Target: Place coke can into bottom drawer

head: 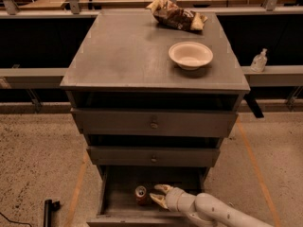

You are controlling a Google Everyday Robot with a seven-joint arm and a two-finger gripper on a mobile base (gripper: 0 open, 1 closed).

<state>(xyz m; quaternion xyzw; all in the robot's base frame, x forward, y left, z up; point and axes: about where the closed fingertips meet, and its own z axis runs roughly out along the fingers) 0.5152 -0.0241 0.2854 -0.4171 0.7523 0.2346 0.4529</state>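
The coke can [140,194], red with a silver top, stands upright on the grey floor of the open bottom drawer [113,207], left of its middle. My gripper [158,195] is inside the drawer just right of the can. Its two pale fingers [163,188] are spread apart and point left toward the can without holding it. The white arm comes in from the lower right.
Two shallower knobbed drawers [154,123] sit above, both slightly pulled out. On the cabinet top stand a white bowl [190,55] and a brown chip bag [178,16]. A clear bottle [258,60] stands on the ledge at right. A black object [48,210] lies on the floor at left.
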